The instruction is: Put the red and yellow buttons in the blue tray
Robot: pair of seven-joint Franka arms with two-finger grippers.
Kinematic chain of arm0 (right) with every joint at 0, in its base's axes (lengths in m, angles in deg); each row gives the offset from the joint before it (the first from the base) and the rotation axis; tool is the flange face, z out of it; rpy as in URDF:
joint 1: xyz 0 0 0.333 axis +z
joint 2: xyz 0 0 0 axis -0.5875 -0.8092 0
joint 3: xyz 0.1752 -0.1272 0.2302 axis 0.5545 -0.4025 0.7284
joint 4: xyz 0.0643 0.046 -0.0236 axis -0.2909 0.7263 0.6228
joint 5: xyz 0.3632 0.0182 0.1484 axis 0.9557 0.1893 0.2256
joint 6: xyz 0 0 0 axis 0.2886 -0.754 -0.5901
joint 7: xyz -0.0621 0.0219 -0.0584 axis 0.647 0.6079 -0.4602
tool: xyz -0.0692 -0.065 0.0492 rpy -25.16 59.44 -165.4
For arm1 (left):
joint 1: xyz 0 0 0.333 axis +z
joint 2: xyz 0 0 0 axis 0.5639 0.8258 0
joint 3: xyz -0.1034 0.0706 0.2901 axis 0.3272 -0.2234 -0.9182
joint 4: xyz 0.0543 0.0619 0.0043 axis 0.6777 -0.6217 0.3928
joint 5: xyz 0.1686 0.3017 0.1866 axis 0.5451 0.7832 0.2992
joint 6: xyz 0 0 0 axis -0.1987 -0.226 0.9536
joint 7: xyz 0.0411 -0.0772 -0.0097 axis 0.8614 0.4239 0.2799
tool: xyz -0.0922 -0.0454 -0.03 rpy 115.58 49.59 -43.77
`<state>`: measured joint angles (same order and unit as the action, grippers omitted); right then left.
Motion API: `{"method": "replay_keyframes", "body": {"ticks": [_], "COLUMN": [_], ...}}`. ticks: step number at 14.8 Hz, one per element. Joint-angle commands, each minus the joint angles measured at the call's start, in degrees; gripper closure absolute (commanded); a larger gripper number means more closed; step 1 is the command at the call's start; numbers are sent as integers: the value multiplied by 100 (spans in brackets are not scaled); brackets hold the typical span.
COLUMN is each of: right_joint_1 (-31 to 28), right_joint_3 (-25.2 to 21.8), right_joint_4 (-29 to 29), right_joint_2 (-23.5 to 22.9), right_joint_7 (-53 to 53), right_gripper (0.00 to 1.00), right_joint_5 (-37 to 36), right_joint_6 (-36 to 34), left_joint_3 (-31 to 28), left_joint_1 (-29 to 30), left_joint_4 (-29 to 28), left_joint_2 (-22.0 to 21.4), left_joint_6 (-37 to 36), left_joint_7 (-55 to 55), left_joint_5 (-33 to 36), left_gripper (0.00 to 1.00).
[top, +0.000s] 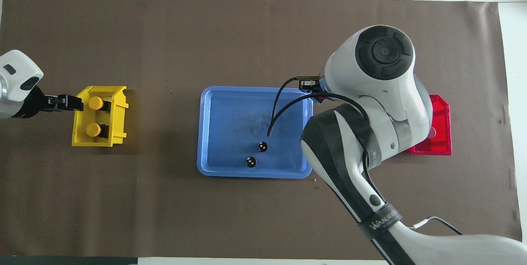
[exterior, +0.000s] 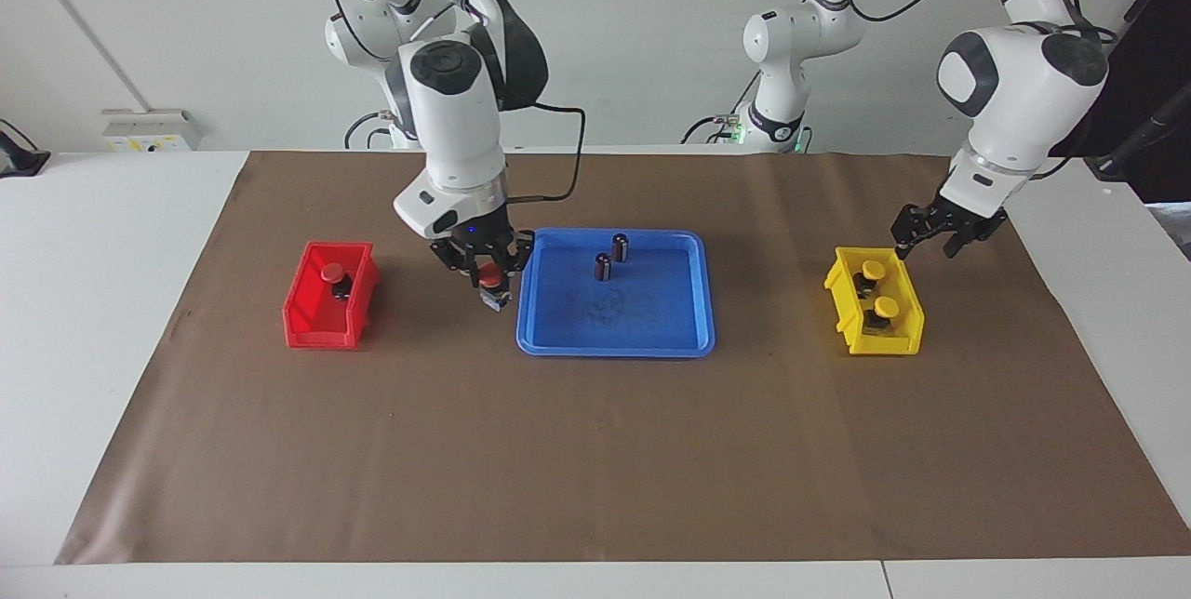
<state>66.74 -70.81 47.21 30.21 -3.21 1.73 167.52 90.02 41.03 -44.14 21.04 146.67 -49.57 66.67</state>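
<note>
In the facing view, mid-table on brown paper sits the blue tray (exterior: 614,320) w/ two small dark cylinders (exterior: 611,258) standing in its half nearer the robots. Right gripper (exterior: 488,275) hangs just beside the tray's rim, on the red bin's side, fingers clamped on a red button (exterior: 489,279), its base dangling below. Red bin (exterior: 330,296) toward the right arm's end holds one more red button (exterior: 333,272). Yellow bin (exterior: 876,302) toward the left arm's end holds two yellow buttons (exterior: 878,290). Left gripper (exterior: 916,232) is over the bin's edge nearer the robots; it stands wide open.

From overhead, the right arm's bulk hides its gripper and most of the red bin (top: 438,129). Left gripper (top: 68,102) sits at the yellow bin's (top: 99,116) rim beside one yellow button (top: 95,103). Tray (top: 230,125) has only the cylinders (top: 256,154).
</note>
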Motion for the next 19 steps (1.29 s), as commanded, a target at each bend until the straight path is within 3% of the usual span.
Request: {"method": "replay_keyframes", "body": {"ticks": [1, 6, 15, 16, 19], "right_joint_1": [210, 729, 914, 914, 905], "right_joint_3": [-35, -36, -27, -27, -9], "right_joint_4": [-446, -473, 90, 107, 73], "right_joint_2": [-540, -1050, -1042, -1033, -1033], "right_joint_7": [-427, -1070, -1316, -1360, -1387], "right_gripper": [85, 82, 73, 70, 29], "right_joint_5": [73, 11, 20, 20, 20], "right_joint_6": [184, 720, 1266, 1292, 1223], "left_joint_3": [-44, -44, -44, -44, -53], "left_joint_1": [-249, -214, -73, -73, -29], "left_joint_4": [-34, -34, -201, -201, -218], "left_joint_2": [291, 555, 758, 758, 775], "left_joint_6": [375, 612, 1069, 1078, 1078], "left_joint_7": [229, 220, 150, 141, 141], "left_joint_5": [27, 27, 27, 27, 27], "left_gripper": [23, 30, 35, 35, 35]}}
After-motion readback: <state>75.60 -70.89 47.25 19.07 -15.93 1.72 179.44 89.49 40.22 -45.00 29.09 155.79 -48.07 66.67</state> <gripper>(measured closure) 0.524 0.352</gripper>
